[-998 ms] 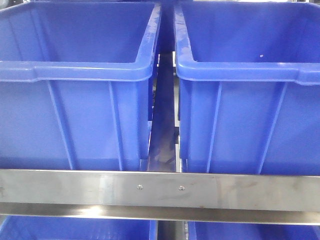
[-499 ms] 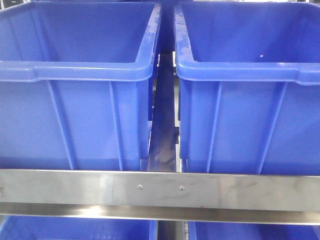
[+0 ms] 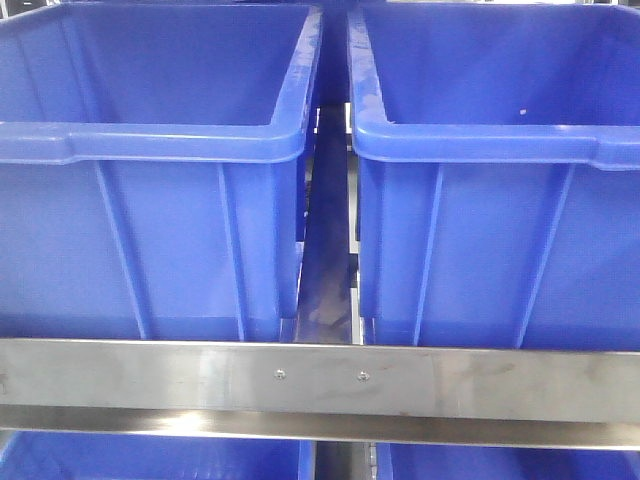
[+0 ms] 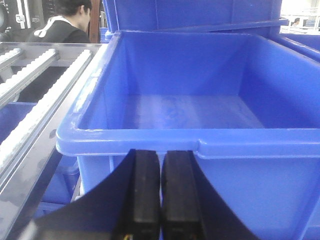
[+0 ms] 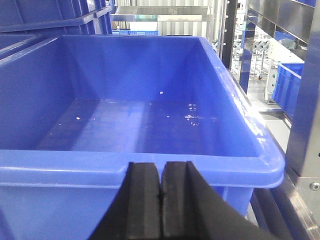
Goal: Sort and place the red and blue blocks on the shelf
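The red and blue blocks are out of view in every frame. The shelf shows its brushed-metal front rail (image 3: 320, 385) with two small screws, below two large blue bins. My left gripper (image 4: 160, 155) is shut with nothing between its black fingers, just in front of the near rim of the left blue bin (image 4: 180, 107), whose floor is bare. My right gripper (image 5: 161, 167) is likewise shut on nothing, in front of the right blue bin (image 5: 135, 125), which holds only a few white specks.
Left bin (image 3: 150, 190) and right bin (image 3: 500, 190) stand side by side with a narrow gap. More blue bins (image 3: 150, 458) sit on the level below. A roller rail (image 4: 35, 100) and a person (image 4: 62, 22) are at left; a steel upright (image 5: 307, 125) stands right.
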### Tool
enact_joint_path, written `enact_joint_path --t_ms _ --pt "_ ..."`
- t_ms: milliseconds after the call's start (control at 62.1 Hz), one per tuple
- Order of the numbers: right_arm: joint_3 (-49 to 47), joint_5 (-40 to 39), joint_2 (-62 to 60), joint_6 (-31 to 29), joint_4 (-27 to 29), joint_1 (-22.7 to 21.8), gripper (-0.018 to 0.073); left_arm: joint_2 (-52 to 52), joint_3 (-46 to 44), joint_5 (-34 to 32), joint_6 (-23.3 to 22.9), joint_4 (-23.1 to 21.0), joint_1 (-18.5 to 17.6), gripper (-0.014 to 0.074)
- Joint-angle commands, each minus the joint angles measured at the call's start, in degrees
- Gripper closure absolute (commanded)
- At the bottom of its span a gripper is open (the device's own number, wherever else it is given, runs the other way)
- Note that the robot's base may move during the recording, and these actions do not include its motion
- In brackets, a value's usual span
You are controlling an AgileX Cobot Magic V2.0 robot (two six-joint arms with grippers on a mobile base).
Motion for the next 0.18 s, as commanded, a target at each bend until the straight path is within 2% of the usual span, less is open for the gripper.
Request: enact_joint_path --t_ms 0,161 --pt "-1.16 -5.45 -1.11 -0.05 -0.66 -0.24 0.0503 -1.15 1.39 -4.90 -0.30 -0.50 -0.41 0.0472" --pt "-1.16 -5.45 -1.11 -0.05 -0.66 -0.24 0.0503 -1.15 1.39 -4.90 -0.30 -0.50 -0.41 0.0472"
